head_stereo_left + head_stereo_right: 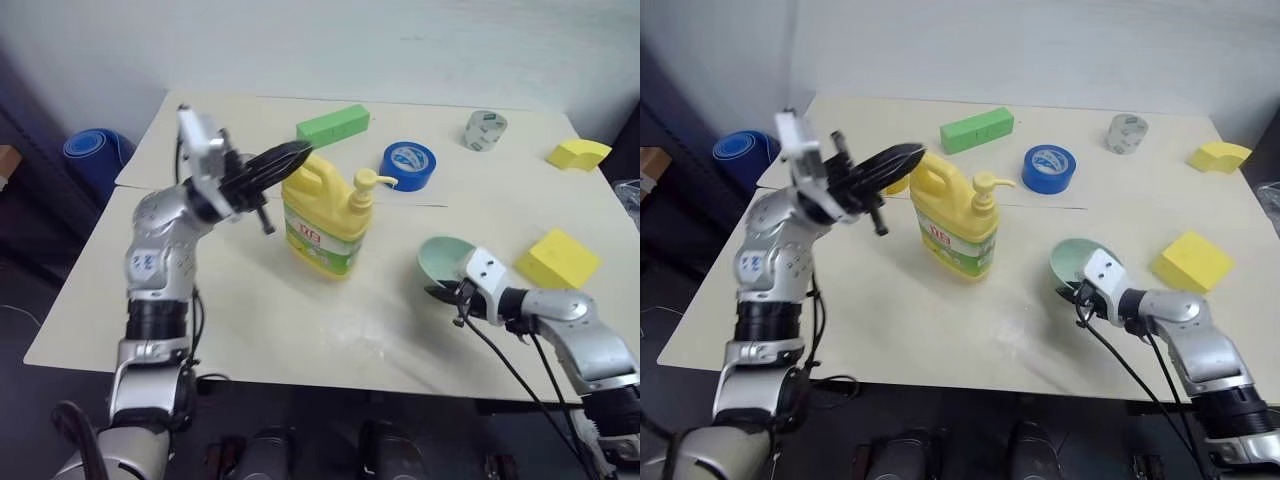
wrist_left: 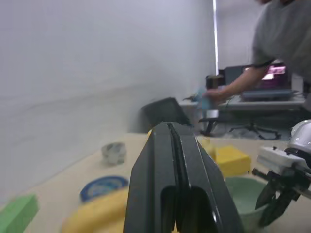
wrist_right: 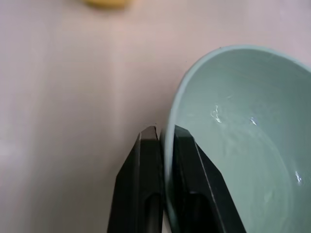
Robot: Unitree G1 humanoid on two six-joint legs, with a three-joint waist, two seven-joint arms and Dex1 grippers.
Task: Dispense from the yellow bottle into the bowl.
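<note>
The yellow bottle [image 1: 322, 228] stands upright in the middle of the table [image 1: 250, 310], its pump spout pointing right. My left gripper [image 1: 300, 152] hangs shut and empty in the air just left of the bottle's handle, its fingers pressed together [image 2: 169, 127]. The pale green bowl [image 1: 443, 260] is to the right of the bottle and looks tipped. My right gripper [image 3: 164, 133] is shut on the bowl's near rim, one finger inside and one outside. I cannot tell whether the bowl [image 3: 233, 141] rests on the table.
A green block [image 1: 333, 125], a blue tape roll [image 1: 408, 164] and a clear tape roll [image 1: 486, 130] lie behind the bottle. Yellow foam blocks [image 1: 557, 257] [image 1: 578, 153] sit at the right. A person [image 2: 272, 43] is at a desk beyond the table.
</note>
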